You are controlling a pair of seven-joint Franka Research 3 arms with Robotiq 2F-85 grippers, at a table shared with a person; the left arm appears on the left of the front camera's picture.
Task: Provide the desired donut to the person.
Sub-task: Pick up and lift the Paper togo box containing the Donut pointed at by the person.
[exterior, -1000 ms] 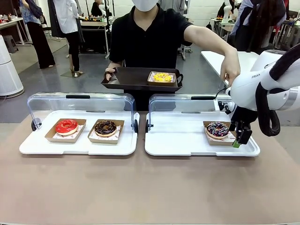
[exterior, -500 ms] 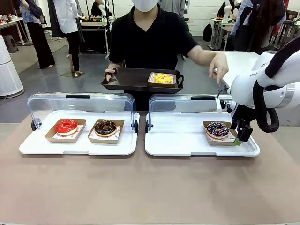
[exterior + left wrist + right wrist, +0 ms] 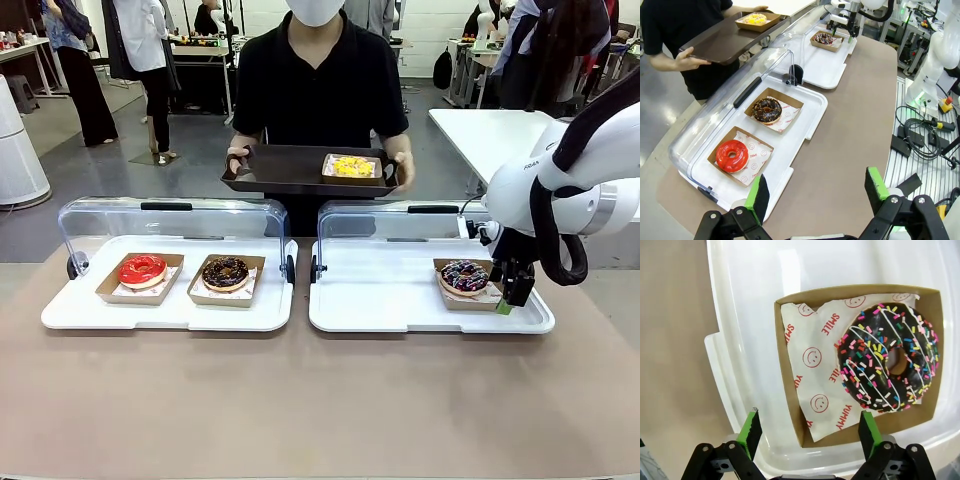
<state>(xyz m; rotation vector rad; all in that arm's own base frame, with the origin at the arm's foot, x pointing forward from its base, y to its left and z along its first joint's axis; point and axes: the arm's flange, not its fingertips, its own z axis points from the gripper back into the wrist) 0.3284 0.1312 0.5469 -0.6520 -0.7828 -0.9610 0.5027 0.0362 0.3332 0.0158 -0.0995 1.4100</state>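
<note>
Back at the far side, the person [image 3: 320, 90] has drawn the pointing arm in and holds the brown tray [image 3: 280, 172] two-handed. Grasping looks the step in hand: the right gripper [image 3: 807, 432], fingers spread, hangs at the cardboard boat [image 3: 790, 390] with the sprinkled donut [image 3: 887, 367] just ahead. Next, lower and pinch the boat's wall.

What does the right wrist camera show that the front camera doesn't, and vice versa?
The right wrist view adds smiley faces, SMILE and YUMMY printed on the white paper liner under the sprinkled chocolate donut, and the green pads of the right pincer standing apart. The front view adds the person in a black shirt holding a dark brown rectangular tray with a yellow-topped donut, plus a red glazed donut and a plain chocolate donut. Both share the sprinkled donut, its brown cardboard tray and the right pincer.
</note>
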